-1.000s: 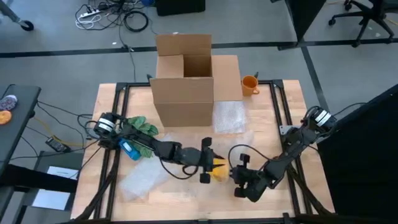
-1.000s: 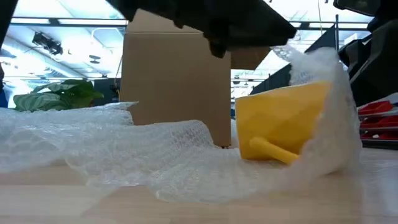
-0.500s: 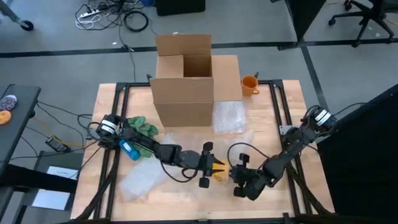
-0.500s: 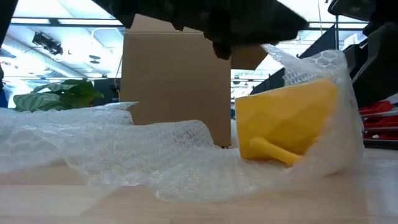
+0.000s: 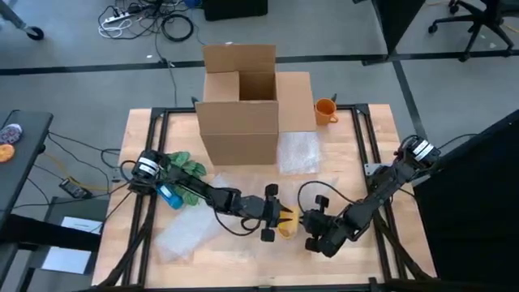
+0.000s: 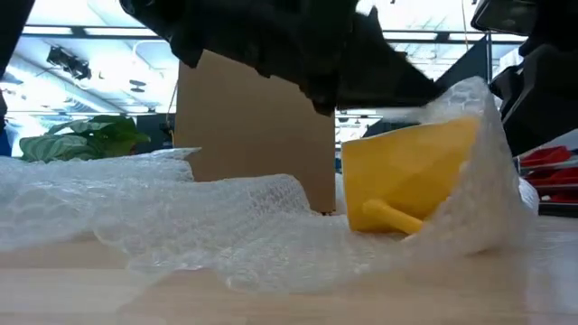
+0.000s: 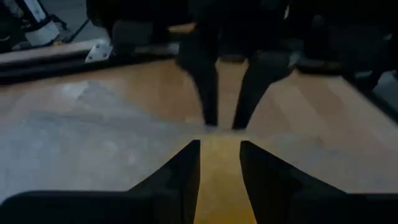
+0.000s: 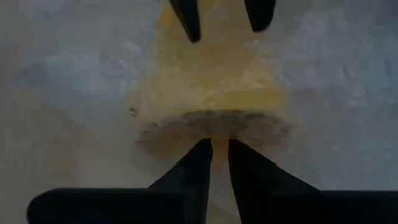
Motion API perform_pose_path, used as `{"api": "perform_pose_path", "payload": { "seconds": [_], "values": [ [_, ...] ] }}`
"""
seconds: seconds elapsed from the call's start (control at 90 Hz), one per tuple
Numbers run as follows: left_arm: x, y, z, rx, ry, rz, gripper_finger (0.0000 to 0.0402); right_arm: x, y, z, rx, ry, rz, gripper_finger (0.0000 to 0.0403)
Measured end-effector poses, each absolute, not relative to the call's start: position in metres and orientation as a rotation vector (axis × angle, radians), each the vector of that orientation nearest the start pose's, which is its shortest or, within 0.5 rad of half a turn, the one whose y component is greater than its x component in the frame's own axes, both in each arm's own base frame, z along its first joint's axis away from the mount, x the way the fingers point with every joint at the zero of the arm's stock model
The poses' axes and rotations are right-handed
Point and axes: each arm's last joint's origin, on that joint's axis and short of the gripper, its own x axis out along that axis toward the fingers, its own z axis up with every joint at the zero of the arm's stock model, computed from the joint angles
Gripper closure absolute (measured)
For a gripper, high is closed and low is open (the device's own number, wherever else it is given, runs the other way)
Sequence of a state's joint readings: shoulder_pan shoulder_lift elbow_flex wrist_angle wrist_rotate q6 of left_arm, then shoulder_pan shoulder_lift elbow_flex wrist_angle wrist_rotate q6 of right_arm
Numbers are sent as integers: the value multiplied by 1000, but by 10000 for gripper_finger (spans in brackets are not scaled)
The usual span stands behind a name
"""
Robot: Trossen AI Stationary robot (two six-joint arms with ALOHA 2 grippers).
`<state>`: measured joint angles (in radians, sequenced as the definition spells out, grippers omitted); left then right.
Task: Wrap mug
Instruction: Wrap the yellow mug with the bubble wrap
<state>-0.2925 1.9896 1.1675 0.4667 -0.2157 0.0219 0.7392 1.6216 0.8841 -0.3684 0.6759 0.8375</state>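
High view shows the yellow mug (image 5: 286, 224) lying near the front middle of the table (image 5: 365, 154), between the two grippers. The left gripper (image 5: 274, 214) sits over the mug with its fingers parted around it. The right gripper (image 5: 306, 229) presses in from the other side, fingers pinched nearly together on the bubble wrap (image 6: 483, 181), which the low view shows curling up over the mug's far side. A cardboard box (image 5: 239, 105) stands behind.
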Motion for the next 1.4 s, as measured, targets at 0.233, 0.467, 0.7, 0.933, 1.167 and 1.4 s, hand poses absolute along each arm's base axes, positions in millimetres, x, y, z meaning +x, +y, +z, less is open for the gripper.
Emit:
{"api": "perform_pose_path", "payload": {
  "seconds": [0.233, 0.467, 0.7, 0.933, 1.167, 1.4],
  "values": [
    [413, -112, 171, 110, 360, -64, 302, 222, 179, 180, 127, 782, -307, 369],
    [412, -113, 170, 111, 368, -66, 302, 185, 148, 219, 453, 848, -485, 366],
    [412, -113, 170, 111, 368, -66, 302, 151, 125, 230, 685, 1043, -719, 326],
    [412, -113, 170, 111, 370, -66, 302, 151, 121, 215, 677, 1069, -874, 279],
    [412, -113, 170, 110, 377, -68, 302, 129, 97, 170, 744, 959, -1066, 222],
    [412, -114, 169, 110, 380, -69, 302, 114, 82, 144, 958, 689, -945, 209]
  ]
}}
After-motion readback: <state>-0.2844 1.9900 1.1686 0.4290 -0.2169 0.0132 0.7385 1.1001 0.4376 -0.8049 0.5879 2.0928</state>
